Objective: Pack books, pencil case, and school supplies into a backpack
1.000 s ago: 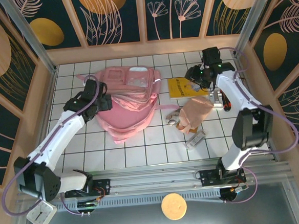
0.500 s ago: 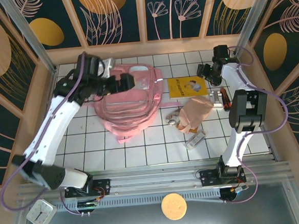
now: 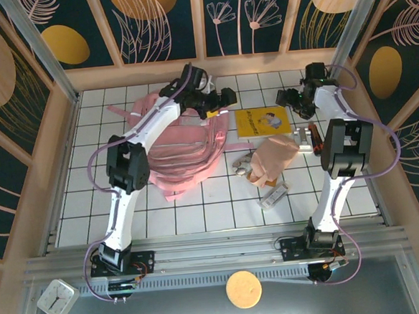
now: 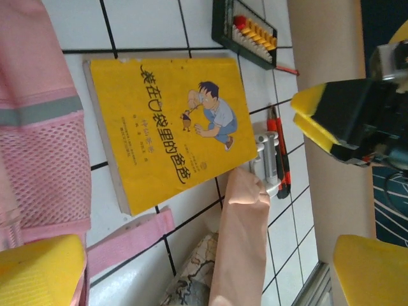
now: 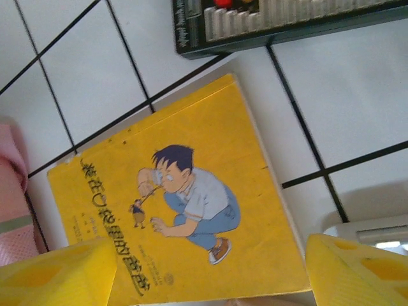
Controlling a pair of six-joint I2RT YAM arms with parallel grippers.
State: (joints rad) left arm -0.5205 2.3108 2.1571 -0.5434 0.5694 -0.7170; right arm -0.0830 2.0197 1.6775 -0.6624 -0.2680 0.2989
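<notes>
Yellow book (image 3: 263, 121) by the table's (image 3: 198, 201) far edge looks next: left gripper (image 3: 223, 101) and right gripper (image 3: 290, 101) hover open, empty; one must straddle it.

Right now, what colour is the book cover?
Yellow book, cartoon boy in blue; clearest from the right wrist.

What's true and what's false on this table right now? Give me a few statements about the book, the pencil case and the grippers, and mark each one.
1. The yellow book lies flat on the table, cover up. True.
2. The left gripper grips the yellow book. False: it is open and holds nothing.
3. The pencil case is inside the backpack. False: it lies on the table outside it.
4. The right gripper is open above the yellow book. True.
</notes>
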